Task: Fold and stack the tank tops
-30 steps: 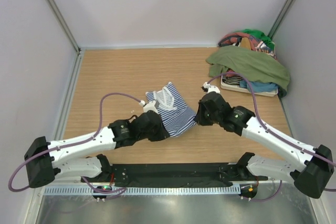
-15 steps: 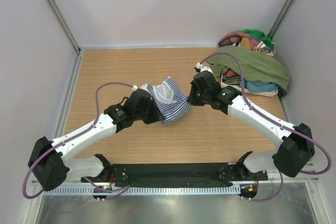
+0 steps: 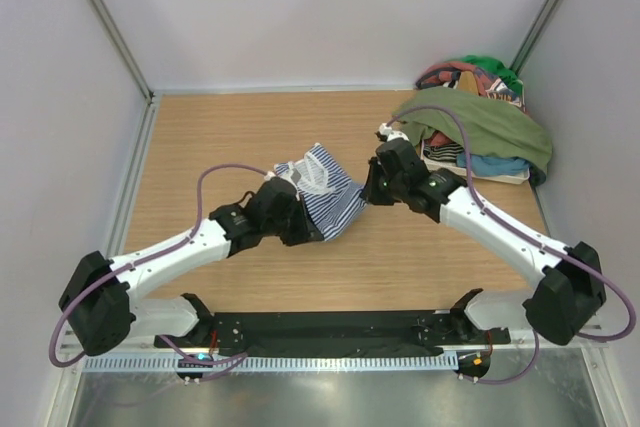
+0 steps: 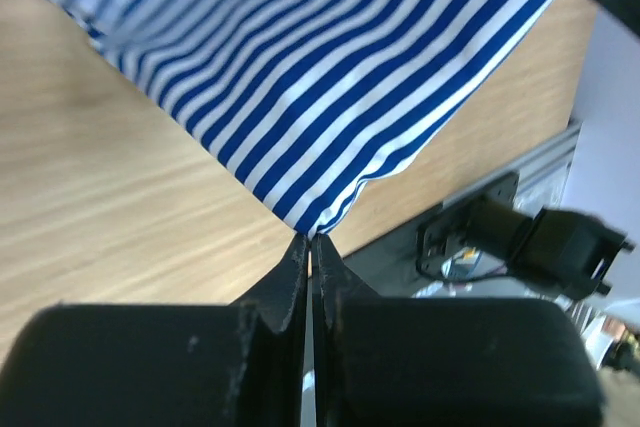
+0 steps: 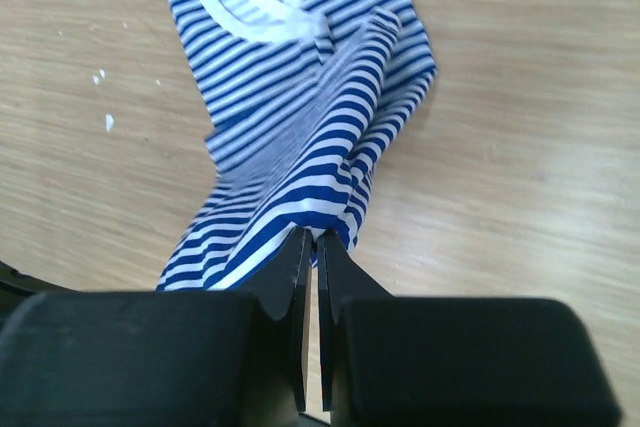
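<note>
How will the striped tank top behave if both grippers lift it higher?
Probably floppy: the striped tank top bunches into folds between the left gripper and right gripper, so it should sag. Likely light, since thin pinches at its edges seem to hold it. It may slip, as each gripper grips only a small corner.

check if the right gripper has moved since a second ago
Yes. The right gripper, shut on the striped top, has moved away from the black base rail, toward the far wall.
</note>
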Available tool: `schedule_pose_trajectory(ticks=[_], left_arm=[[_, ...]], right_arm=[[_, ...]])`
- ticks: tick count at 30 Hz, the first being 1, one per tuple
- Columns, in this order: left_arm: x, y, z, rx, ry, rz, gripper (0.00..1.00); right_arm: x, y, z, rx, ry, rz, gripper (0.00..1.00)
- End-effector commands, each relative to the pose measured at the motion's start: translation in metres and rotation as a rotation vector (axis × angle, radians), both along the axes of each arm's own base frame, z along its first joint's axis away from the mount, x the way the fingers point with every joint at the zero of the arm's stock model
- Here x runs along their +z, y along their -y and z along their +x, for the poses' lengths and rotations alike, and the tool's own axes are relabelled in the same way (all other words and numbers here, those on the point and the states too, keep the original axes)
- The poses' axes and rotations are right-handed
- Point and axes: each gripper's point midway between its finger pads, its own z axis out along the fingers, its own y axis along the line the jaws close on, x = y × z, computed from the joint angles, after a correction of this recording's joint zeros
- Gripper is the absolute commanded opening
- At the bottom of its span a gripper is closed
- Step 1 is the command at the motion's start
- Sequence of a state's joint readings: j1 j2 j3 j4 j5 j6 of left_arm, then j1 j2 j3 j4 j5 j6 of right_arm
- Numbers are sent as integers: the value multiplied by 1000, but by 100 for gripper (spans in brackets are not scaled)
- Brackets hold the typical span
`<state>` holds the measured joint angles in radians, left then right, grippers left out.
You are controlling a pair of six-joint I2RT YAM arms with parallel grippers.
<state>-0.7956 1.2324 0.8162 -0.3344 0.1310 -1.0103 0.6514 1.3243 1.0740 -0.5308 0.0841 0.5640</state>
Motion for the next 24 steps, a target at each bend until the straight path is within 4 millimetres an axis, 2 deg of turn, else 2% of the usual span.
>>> schedule_pose_trajectory(ticks=[1,2,3,5,6,7,15,20,23,24], left_arm=[[16,22,-21,-45,37,-75,0],[15,24,-24,-40,44,-66,0],[14,31,-36,-59,36,-72,0],[10,37,-44,-64,38,-69,0],[8,44,-56,-86,26,-73,0],[9,48,-60,-91,28,-82,0],[2,92,-95,-169,24,-76,0],[7,111,-98,-191,14,-125,0],[15,113,-90,-180,10,-149,0],[17,112,-82,-164,13,-155,0]], right_arm=[[12,7,-18,0,23,62,1],[9,11,-22,-5,19,61,1],[0,16,-29,-11,-1,53,1],[2,27,-38,-29,11,53,1],[-6,32,-45,-36,-8,44,1],[1,38,-49,-47,17,51,1],[4,67,-71,-96,36,26,2],[9,72,-67,-105,62,6,2],[12,69,-56,-104,77,-30,2],[14,68,-49,-110,80,-49,2]])
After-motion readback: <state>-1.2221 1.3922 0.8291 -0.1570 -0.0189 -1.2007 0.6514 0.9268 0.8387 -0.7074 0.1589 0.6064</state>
